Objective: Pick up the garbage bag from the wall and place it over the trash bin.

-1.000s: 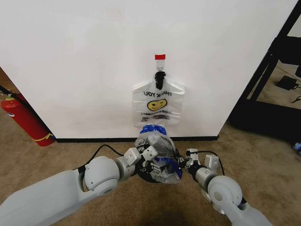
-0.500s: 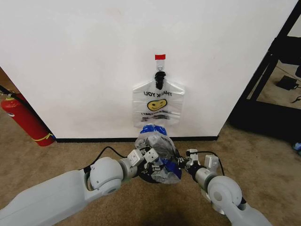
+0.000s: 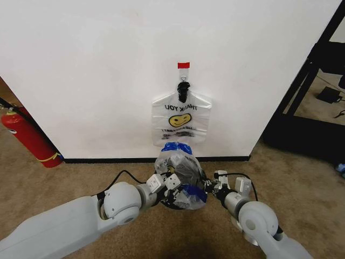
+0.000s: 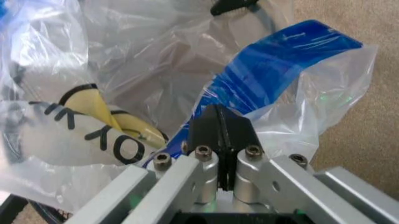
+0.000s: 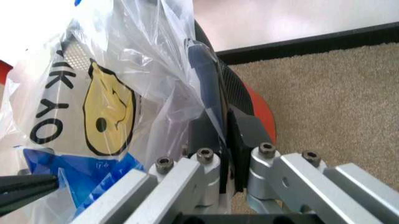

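The wall (image 3: 97,70) was faced from high up by the head view, well back. The garbage bag (image 4: 124,88) was seen very close from both wrist views, shared with the head view.

Open carpet (image 3: 81,172) lies free to the left of the trash bin (image 3: 171,204) and to its right; the wall (image 3: 108,81) closes off the space just behind it; the bin mouth is crowded by crumpled garbage bag (image 3: 180,172) plastic, clamped at either side; a fire extinguisher (image 3: 29,137) stands far left.
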